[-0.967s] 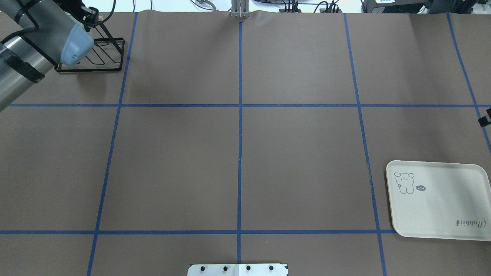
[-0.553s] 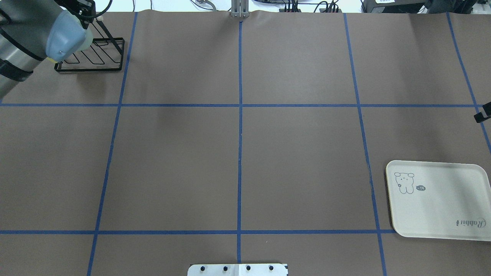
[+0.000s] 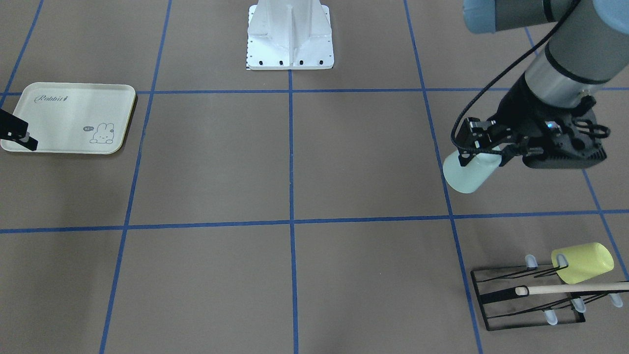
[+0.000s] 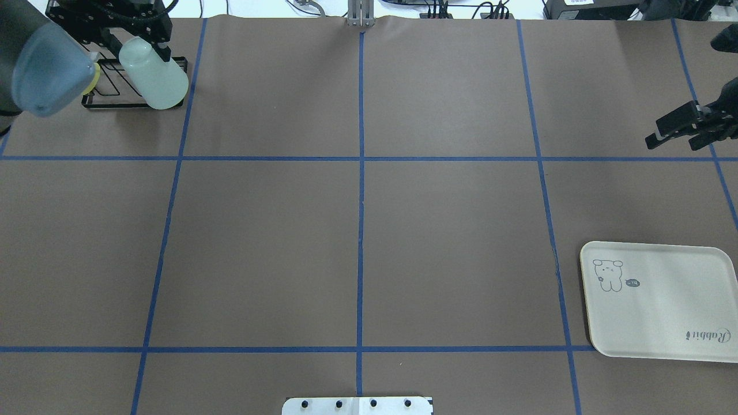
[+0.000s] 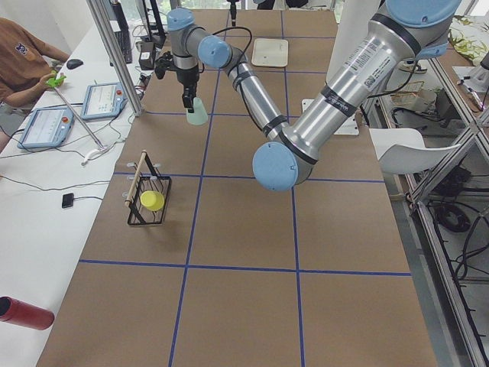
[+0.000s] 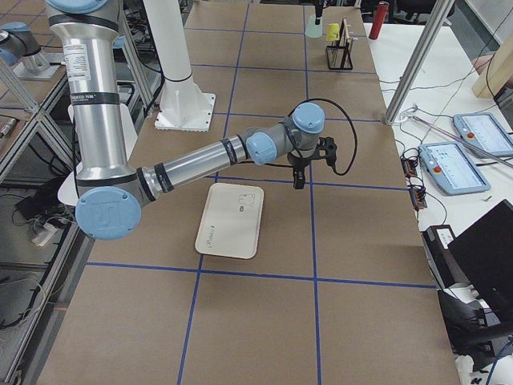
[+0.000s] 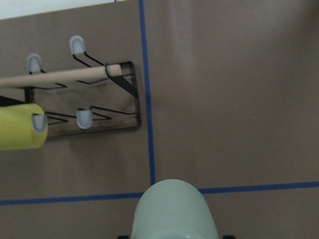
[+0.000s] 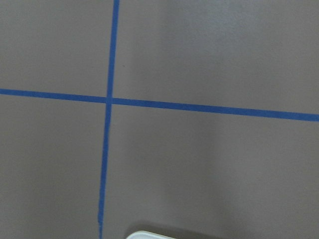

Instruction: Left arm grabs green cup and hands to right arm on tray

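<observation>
My left gripper (image 3: 484,150) is shut on the pale mint-green cup (image 3: 466,176) and holds it tilted in the air, a little off the black wire rack (image 3: 530,300). The cup also shows in the overhead view (image 4: 154,78), the left wrist view (image 7: 174,209) and the exterior left view (image 5: 197,116). The cream tray (image 4: 663,311) lies at the table's near right and shows in the front view (image 3: 59,123). My right gripper (image 4: 652,132) is open and empty, in the air beyond the tray's far side; it also shows at the front view's left edge (image 3: 17,133).
A yellow-green cup (image 3: 582,263) hangs on the rack, beside a wooden rod (image 3: 570,288) across its top. The robot's white base plate (image 3: 290,39) sits at mid table edge. Blue tape lines grid the brown table. Operators' tablets (image 5: 46,126) lie beside the table.
My left gripper has drawn back from the rack and the green cup now shows in its grip. My right gripper has moved in from the right edge, farther up the overhead view.
</observation>
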Controlling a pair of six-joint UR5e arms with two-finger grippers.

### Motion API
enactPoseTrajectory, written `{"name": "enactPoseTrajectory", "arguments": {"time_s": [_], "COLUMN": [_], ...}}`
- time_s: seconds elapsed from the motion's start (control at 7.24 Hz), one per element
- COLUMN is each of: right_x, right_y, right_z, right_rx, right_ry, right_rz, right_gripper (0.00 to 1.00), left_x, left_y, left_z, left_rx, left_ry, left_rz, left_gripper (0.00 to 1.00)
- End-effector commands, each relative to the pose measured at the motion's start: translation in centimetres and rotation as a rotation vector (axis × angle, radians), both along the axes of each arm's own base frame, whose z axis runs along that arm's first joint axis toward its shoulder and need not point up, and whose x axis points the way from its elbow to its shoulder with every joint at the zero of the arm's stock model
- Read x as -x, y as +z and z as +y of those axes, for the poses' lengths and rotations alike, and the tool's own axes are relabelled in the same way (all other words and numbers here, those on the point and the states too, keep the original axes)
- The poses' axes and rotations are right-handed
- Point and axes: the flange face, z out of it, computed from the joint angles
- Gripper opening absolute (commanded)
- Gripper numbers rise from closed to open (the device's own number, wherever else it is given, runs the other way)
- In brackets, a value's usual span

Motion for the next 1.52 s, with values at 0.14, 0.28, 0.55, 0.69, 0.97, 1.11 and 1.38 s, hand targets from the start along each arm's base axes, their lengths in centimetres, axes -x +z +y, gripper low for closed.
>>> {"name": "enactPoseTrajectory", "arguments": {"time_s": [0.14, 0.28, 0.55, 0.69, 0.97, 1.11, 1.38], "right_x": [8.1, 8.8, 10.5, 11.5, 11.7, 11.6, 10.8], "right_y": [-7.5, -7.8, -11.0, -12.6, -14.6, -15.9, -17.8], "right_z": [-1.3, -1.1, -1.0, -0.6, 0.4, 0.9, 2.6], "right_rx": [0.041, 0.029, -0.017, -0.006, 0.031, 0.094, 0.129], "right_ry": [0.016, 0.021, 0.003, 0.013, -0.019, 0.007, 0.050], "right_rz": [-0.103, -0.128, -0.185, -0.219, -0.314, -0.366, -0.493], "right_gripper": [1.00, 1.00, 1.00, 0.99, 0.99, 0.97, 0.96], "left_x": [-2.6, -4.1, -6.5, -6.8, -9.1, -9.9, -12.5], "left_y": [-7.0, -7.9, -7.8, -6.2, -4.0, -2.3, -0.7], "left_z": [7.4, 7.9, 8.9, 9.4, 10.6, 10.9, 12.2], "left_rx": [0.127, 0.121, 0.067, 0.027, 0.087, 0.160, 0.222], "left_ry": [-0.051, -0.107, -0.091, -0.089, -0.135, -0.097, -0.069], "left_rz": [0.370, 0.444, 0.584, 0.644, 0.844, 0.969, 1.106], "left_gripper": [0.00, 0.00, 0.00, 0.00, 0.00, 0.00, 0.00]}}
